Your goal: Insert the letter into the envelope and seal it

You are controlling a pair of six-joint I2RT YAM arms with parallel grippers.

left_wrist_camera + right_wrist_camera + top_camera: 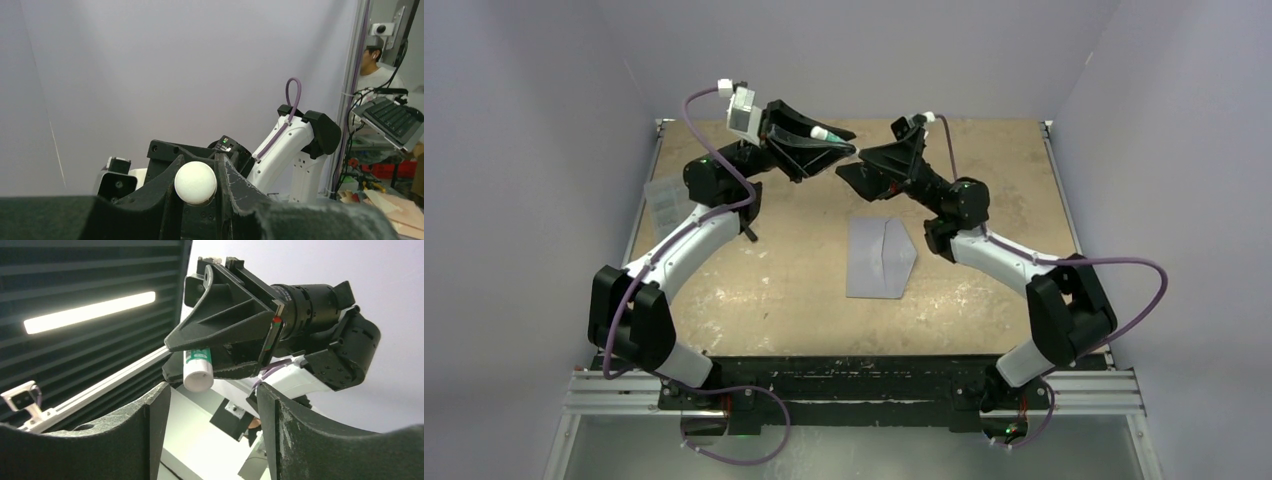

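— Envelope [879, 258]: where is it lying, measured from the jaws?
— It is lying flat on the table [774, 285], on the near side of both sets of jaws and well below them, with its pointed end facing the right arm's side.
— Anything else lying down there?
— A clear ribbed plastic box [662, 200] is sitting at the table's left edge, well apart from the left jaws, past that arm's elbow.
— What is the left gripper [844, 142] doing?
— It is hanging raised over the far half of the table, its jaws pinching narrowly on a white glue stick [824, 133] with a green label. The round white end is poking out between the fingers [235, 195].
— And the right gripper [854, 165]?
— It is hovering tip to tip with the left one, near but apart. Its jaws are standing wide and gripping nothing, and the glue stick is showing beyond the gap between them.
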